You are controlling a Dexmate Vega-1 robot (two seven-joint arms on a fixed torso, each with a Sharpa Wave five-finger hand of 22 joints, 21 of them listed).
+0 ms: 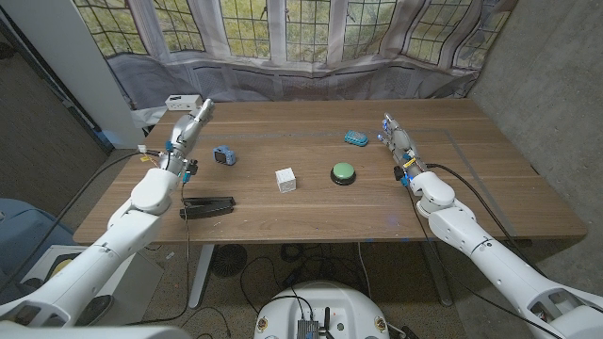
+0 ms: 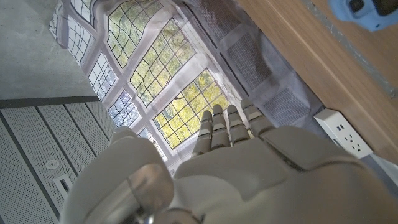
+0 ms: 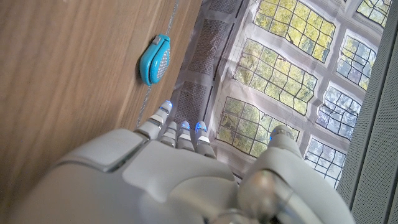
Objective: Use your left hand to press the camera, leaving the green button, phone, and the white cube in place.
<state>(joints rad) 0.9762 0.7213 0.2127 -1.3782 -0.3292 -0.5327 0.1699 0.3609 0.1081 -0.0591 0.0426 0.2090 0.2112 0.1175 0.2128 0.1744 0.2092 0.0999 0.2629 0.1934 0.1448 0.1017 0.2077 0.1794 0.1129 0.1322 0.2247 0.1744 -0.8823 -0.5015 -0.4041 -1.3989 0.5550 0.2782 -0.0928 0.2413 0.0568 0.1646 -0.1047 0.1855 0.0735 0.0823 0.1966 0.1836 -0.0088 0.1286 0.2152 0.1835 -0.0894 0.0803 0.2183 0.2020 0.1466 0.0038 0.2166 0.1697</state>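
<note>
The left hand (image 1: 191,125) holds nothing, fingers straight and together, near the table's (image 1: 311,212) far left corner; the blue camera (image 1: 223,155) lies just beside it, untouched. The right hand (image 1: 397,138), also holding nothing with fingers extended, stands near the right edge beside a blue phone (image 1: 355,138). The cube (image 1: 285,179) and green button (image 1: 343,172) sit mid-table, a black stapler (image 1: 207,205) lies near the front left edge, and no writing is readable.

Wooden table (image 1: 311,212), leaded windows (image 1: 283,24) behind with greenery outside, translucent sheeting (image 1: 330,75) below, grey walls (image 1: 556,85), daylight.
</note>
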